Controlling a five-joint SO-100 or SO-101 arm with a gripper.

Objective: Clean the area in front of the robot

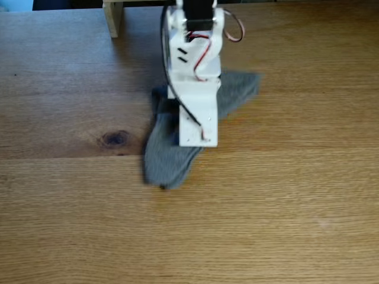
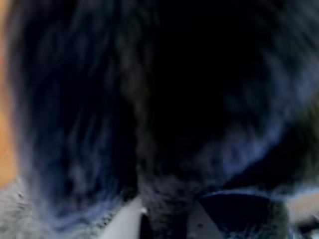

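Tool (image 2: 167, 219) pinches a fold of grey cloth (image 1: 169, 157), pressed down on the counter (image 1: 284, 207) just right of the dark knot (image 1: 114, 138) in the fixed view. Looks mid-wipe; next move likely a drag across bare wood, keeping downward pressure.

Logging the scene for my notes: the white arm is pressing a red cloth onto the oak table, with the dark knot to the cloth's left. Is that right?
Not quite: the cloth is grey, not red, as the fixed view shows. The rest stands: the white arm is down on it, and the dark knot in the oak table lies to the cloth's left.
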